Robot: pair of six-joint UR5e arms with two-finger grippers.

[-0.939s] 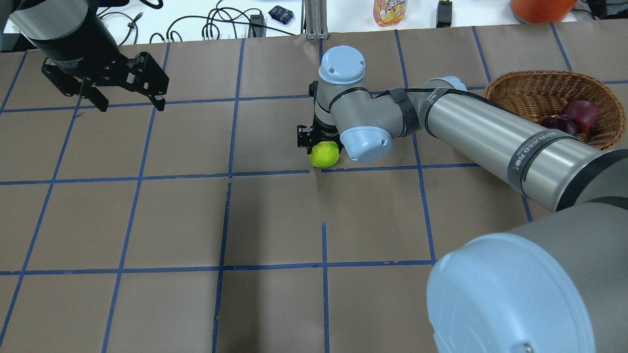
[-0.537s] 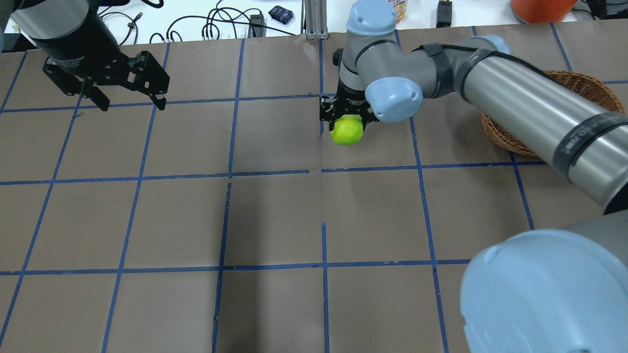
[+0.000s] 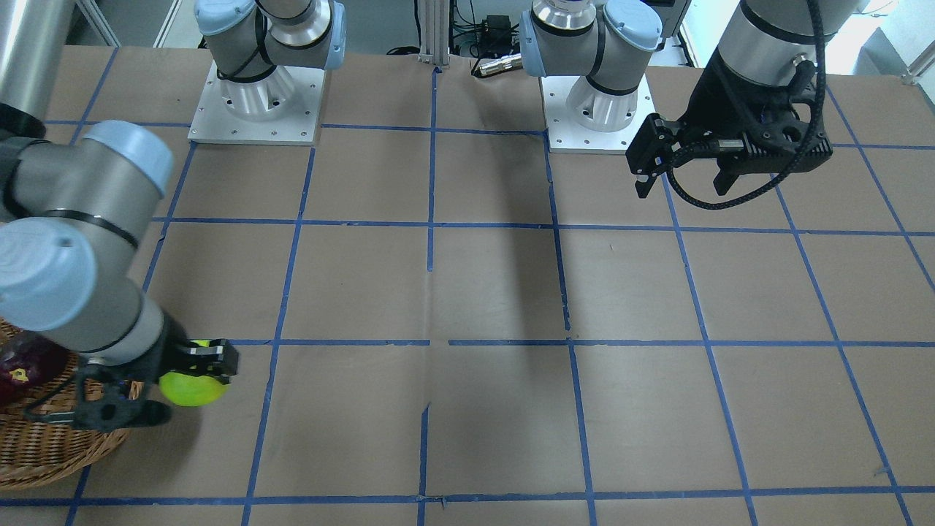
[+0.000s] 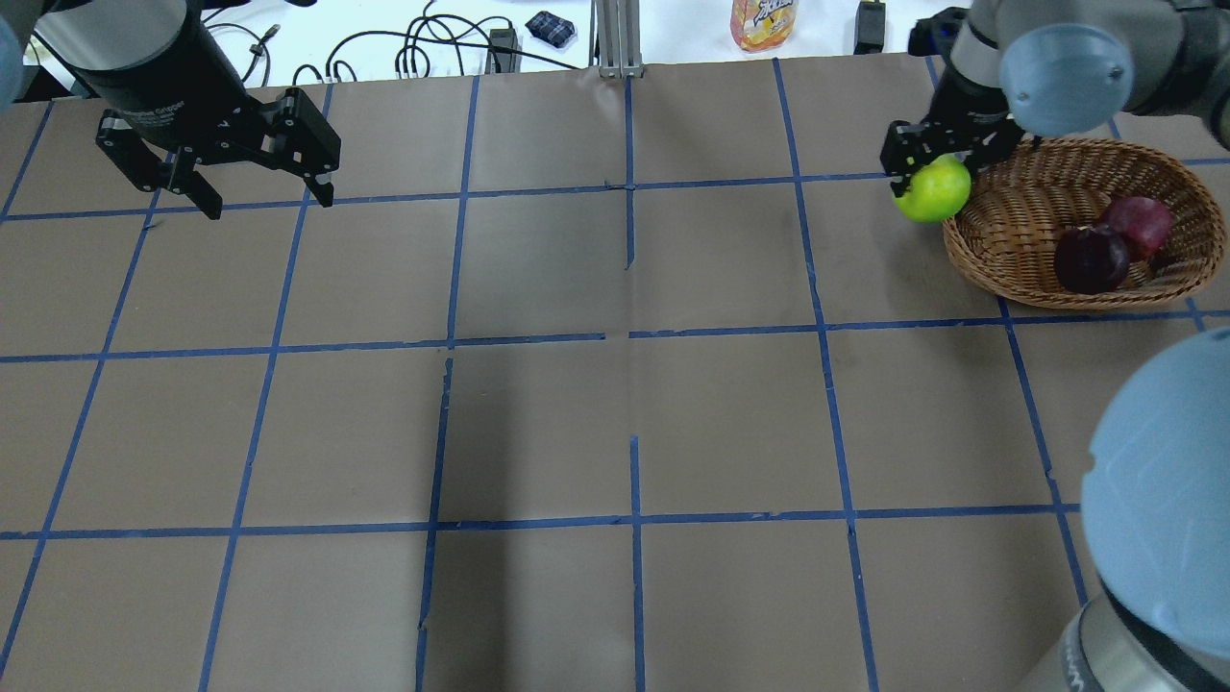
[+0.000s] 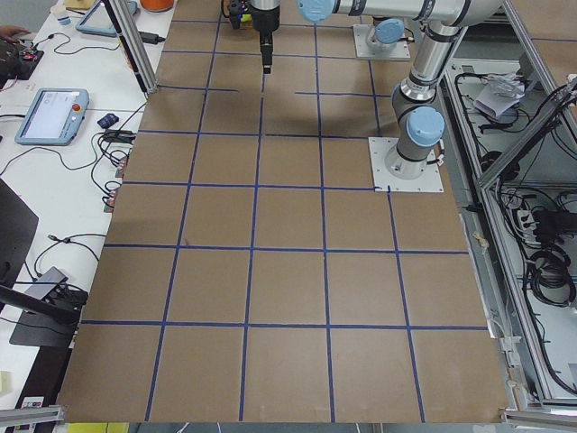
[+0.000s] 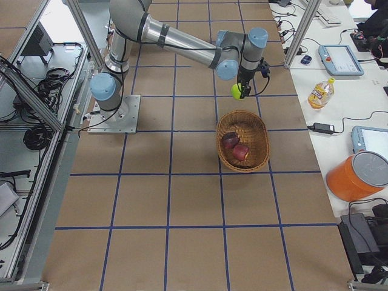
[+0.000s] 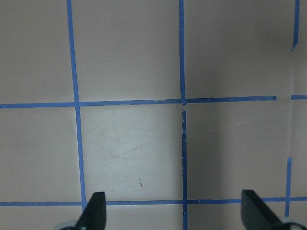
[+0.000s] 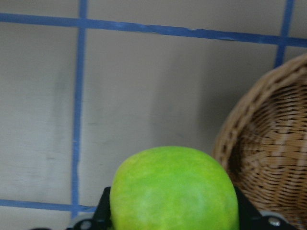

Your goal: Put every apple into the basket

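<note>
Well, the left gripper (image 4: 267, 197) hangs wide open and empty above the table (image 4: 615, 432). Rightward, the right gripper (image 4: 924, 165) clamps the lime-green apple (image 4: 932, 192) aloft just beside the wicker basket (image 4: 971, 259) rim. The maroon apple (image 4: 1091, 259) and red apple (image 4: 1142, 223) already lie inside, so by my judgement only this drop is left.

Lime green apple (image 8: 173, 189) low in frame, wicker basket (image 8: 268, 158) rim at right

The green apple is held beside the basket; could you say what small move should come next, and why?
Probably carry the green apple sideways over the basket before the right gripper opens: it hangs just outside the rim.
</note>
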